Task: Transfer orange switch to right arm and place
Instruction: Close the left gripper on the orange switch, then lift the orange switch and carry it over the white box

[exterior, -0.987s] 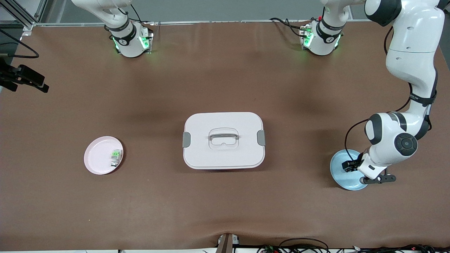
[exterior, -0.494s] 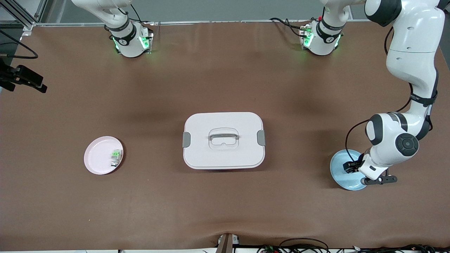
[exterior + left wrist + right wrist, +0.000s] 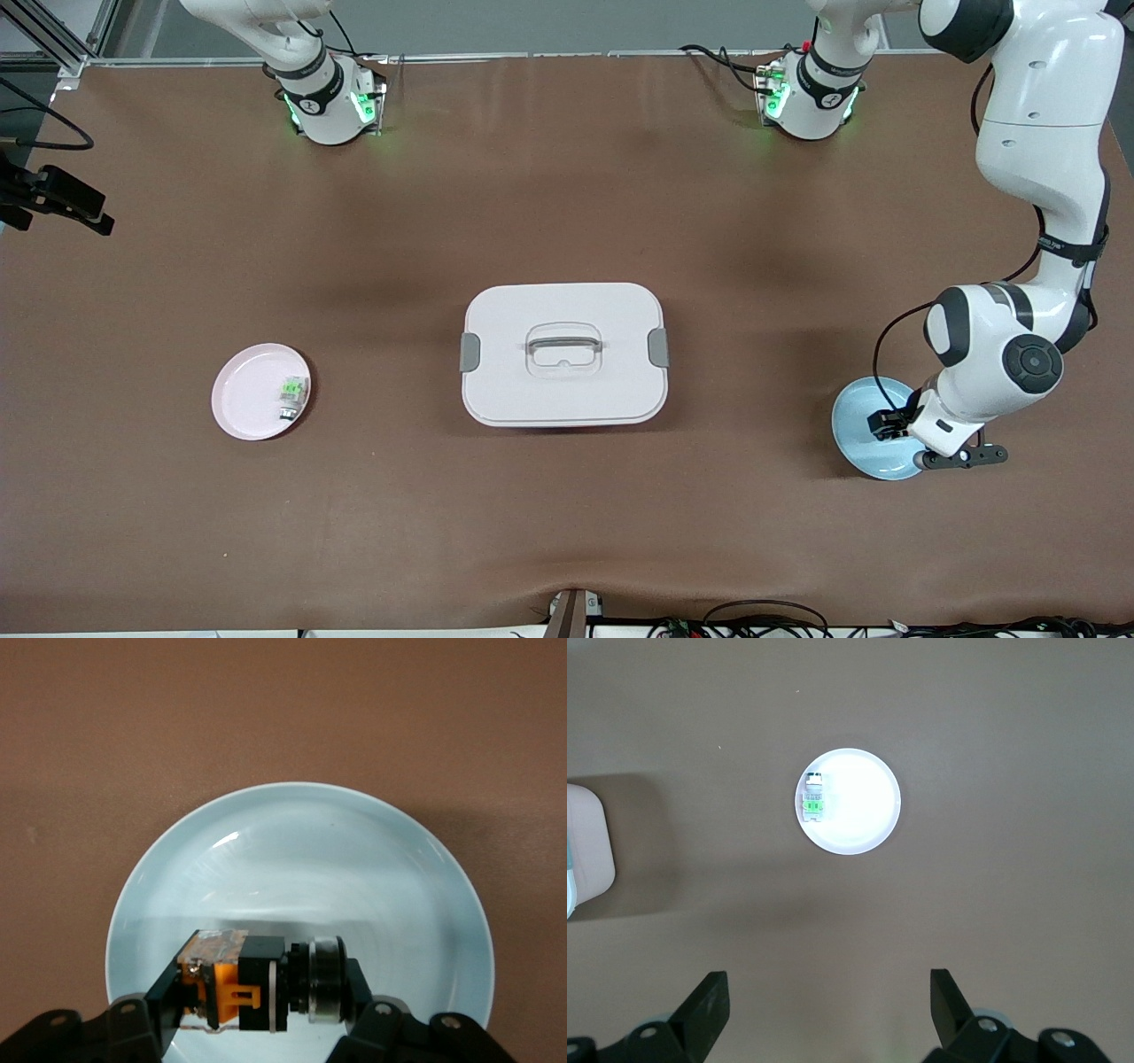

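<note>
Now the left gripper [image 3: 263, 1010] is clenching the orange switch [image 3: 261, 982] just over the blue plate [image 3: 852, 434], while the right gripper [image 3: 828, 1005] is waiting, spread wide, above the pink plate [image 3: 868, 819].

Two white jointed arms, left arm [image 3: 1036, 151] and right arm [image 3: 266, 27], with dark grey joint caps, black cables, green-lit bases; black two-finger grippers with round screw holes.

No readable text, labels or numbers — arm markings too small to read
</note>
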Available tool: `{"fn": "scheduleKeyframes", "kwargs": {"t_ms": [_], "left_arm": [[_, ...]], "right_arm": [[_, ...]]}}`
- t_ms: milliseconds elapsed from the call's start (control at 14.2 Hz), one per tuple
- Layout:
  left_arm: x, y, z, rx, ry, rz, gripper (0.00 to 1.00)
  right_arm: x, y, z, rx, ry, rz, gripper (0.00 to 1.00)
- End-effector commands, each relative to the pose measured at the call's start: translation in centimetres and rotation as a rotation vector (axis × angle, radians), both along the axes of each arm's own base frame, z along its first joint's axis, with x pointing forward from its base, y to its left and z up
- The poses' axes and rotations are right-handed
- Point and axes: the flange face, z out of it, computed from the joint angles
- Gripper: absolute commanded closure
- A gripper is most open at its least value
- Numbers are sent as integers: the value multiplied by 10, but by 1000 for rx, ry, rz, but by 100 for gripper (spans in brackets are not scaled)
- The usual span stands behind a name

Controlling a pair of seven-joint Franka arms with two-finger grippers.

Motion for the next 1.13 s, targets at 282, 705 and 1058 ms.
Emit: {"fn": "scheduleKeyframes", "kwargs": {"t_ms": [282,705,1058], "left_arm": [[-8,-28,67,-6,48,-32,100],[-26,-80,123,-32,118,8,100],[-43,-142,164,-143,154,121,100]], "right_arm": [[-1,2,1,-7,1,-8,0],[-2,2,0,-7,6,-8,0],[-2,1,1,-7,4,-10,0]]}}
